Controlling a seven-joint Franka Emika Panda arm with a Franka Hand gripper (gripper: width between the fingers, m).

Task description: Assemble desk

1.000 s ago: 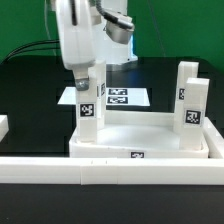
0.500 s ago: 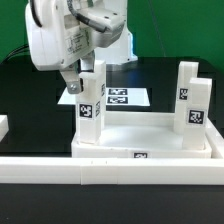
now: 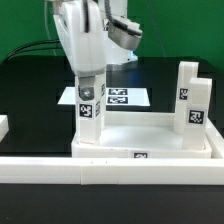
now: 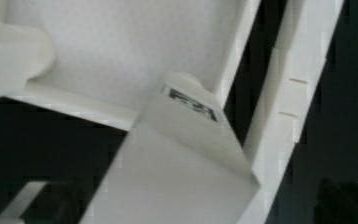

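On the wide white plastic rimmed tabletop slab (image 3: 150, 135), square white post legs (image 3: 90, 118) stand at both ends; the flat white marker board (image 3: 125, 98) lies behind it, the long white border bar (image 3: 110, 170) in front.

A black desk (image 3: 30, 85) fills the scene, its surface matte and dark under even, bright light. Behind it, toward twelve o'clock, hangs a green backdrop (image 3: 25, 25). A long white border bar (image 3: 110, 172) runs across at six o'clock. The marker board (image 3: 135, 98) lies flat near the middle.
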